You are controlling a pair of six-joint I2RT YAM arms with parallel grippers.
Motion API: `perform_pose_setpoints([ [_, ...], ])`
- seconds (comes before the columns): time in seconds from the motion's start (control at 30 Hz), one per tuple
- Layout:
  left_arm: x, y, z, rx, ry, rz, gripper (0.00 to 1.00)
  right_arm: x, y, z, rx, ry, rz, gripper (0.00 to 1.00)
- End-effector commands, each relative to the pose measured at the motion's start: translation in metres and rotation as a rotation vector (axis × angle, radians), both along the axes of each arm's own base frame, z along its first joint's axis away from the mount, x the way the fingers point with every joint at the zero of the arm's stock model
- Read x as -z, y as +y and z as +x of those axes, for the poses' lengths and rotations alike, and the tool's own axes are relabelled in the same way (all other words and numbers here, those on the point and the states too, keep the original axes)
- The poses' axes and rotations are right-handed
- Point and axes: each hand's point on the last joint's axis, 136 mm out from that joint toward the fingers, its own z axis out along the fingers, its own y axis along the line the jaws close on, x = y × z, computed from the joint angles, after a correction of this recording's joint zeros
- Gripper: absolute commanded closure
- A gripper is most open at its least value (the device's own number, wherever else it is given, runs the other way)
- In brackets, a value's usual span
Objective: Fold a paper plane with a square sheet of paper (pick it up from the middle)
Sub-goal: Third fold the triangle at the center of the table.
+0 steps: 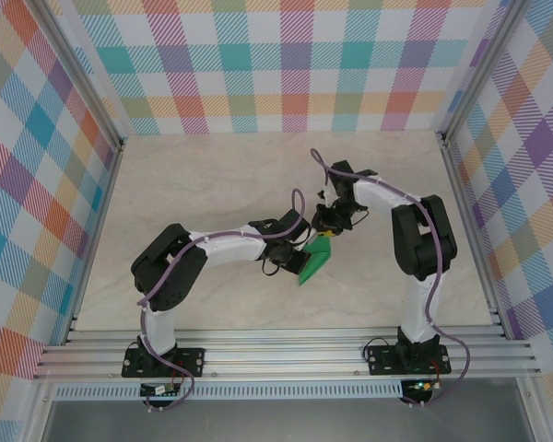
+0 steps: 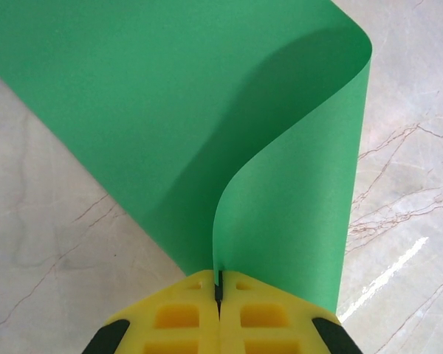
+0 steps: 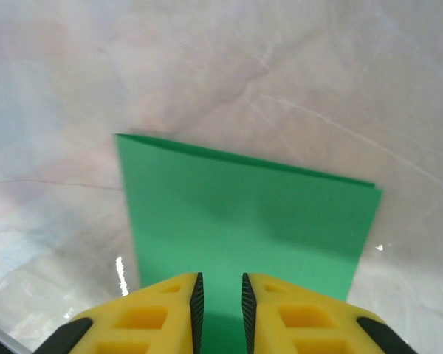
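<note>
Bending double, the square sheet of paper curls uncreased.

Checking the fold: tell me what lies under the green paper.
Bare marble table shows around the paper; what lies directly beneath it is covered.

From my station I see a pale, marble-patterned bench with faint brown veins, boxed in on three sides by pastel plaid walls, with silver aluminium rails running across its near edge.
</note>
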Motion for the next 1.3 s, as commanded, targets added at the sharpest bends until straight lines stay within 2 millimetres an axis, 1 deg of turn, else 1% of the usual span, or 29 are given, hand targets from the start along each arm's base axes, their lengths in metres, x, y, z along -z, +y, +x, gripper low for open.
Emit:
perform_pose_setpoints([
  [0.0, 0.009, 0.005, 0.002, -0.015, 0.013, 0.010, 0.98, -0.032, -0.013, -0.001, 0.081, -0.058, 0.010, 0.75],
  [0.07, 0.007, 0.005, 0.001, -0.017, 0.015, 0.004, 0.98, -0.039, -0.021, -0.006, 0.123, -0.068, 0.021, 0.75],
  [0.1, 0.007, 0.004, 0.000, -0.018, 0.017, -0.001, 0.98, -0.041, -0.021, -0.010, 0.134, -0.074, 0.034, 0.75],
  [0.17, 0.004, 0.002, -0.001, -0.019, 0.022, -0.018, 0.98, -0.046, -0.017, -0.021, 0.152, -0.069, 0.091, 0.77],
  [0.23, 0.002, 0.000, -0.002, -0.020, 0.029, -0.036, 0.98, -0.047, -0.010, -0.032, 0.161, -0.042, 0.155, 0.80],
  [0.33, -0.002, -0.004, -0.004, -0.018, 0.040, -0.064, 0.97, -0.042, -0.004, -0.046, 0.179, 0.007, 0.221, 0.84],
  [0.5, 0.002, 0.000, -0.005, -0.034, 0.042, -0.052, 0.97, -0.030, 0.005, -0.067, 0.169, 0.074, 0.279, 0.85],
  [0.57, 0.003, 0.000, -0.006, -0.031, 0.046, -0.052, 0.97, -0.026, 0.007, -0.072, 0.172, 0.091, 0.289, 0.85],
  [0.73, 0.003, 0.002, -0.006, -0.037, 0.043, -0.048, 0.97, -0.016, 0.012, -0.079, 0.165, 0.125, 0.288, 0.85],
  [0.93, 0.000, 0.001, -0.005, -0.036, 0.036, -0.052, 0.97, -0.004, 0.015, -0.079, 0.166, 0.150, 0.275, 0.85],
  [1.0, 0.000, 0.001, -0.005, -0.036, 0.035, -0.053, 0.97, 0.005, 0.014, -0.079, 0.169, 0.170, 0.264, 0.86],
  [1.13, -0.001, 0.000, -0.004, -0.034, 0.034, -0.056, 0.97, 0.012, 0.015, -0.079, 0.168, 0.172, 0.269, 0.86],
  [1.27, -0.001, -0.001, -0.004, -0.029, 0.035, -0.057, 0.97, 0.023, 0.011, -0.080, 0.170, 0.175, 0.237, 0.86],
])
